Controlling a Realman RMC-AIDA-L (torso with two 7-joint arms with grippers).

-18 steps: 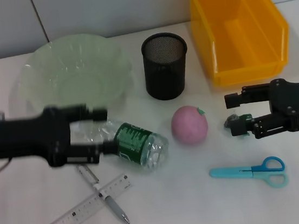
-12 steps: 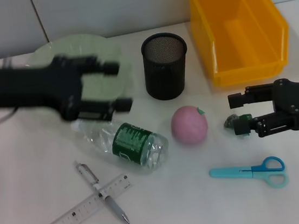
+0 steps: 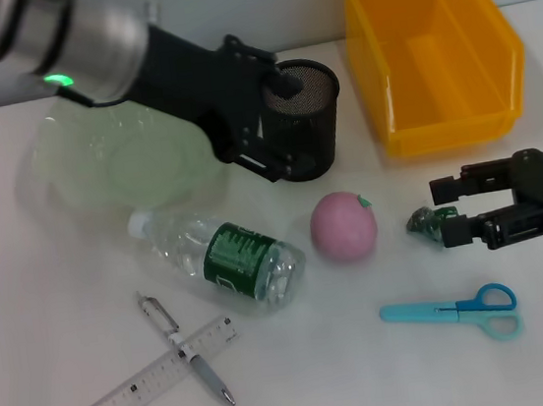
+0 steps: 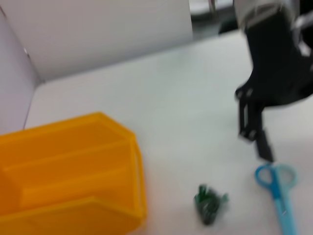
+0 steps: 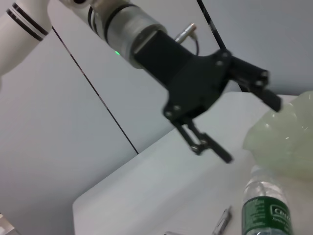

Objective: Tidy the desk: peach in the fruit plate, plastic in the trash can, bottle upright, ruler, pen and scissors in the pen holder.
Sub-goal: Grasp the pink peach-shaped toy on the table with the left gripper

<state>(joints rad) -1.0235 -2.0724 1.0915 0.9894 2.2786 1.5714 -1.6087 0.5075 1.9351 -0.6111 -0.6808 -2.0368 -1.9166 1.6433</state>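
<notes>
Plastic wad (image 3: 422, 221) sits just before the right gripper's (image 3: 445, 209) open fingers: centre, then close. Left gripper (image 3: 277, 128) hovers open, empty.

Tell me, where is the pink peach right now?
In the head view the peach sits on the white table near the middle, between the lying bottle on its left and the crumpled green plastic on its right.

left pincer (image 3: 282, 127) raised, fingers spread, right pincer (image 3: 446, 209) low, agape
</notes>
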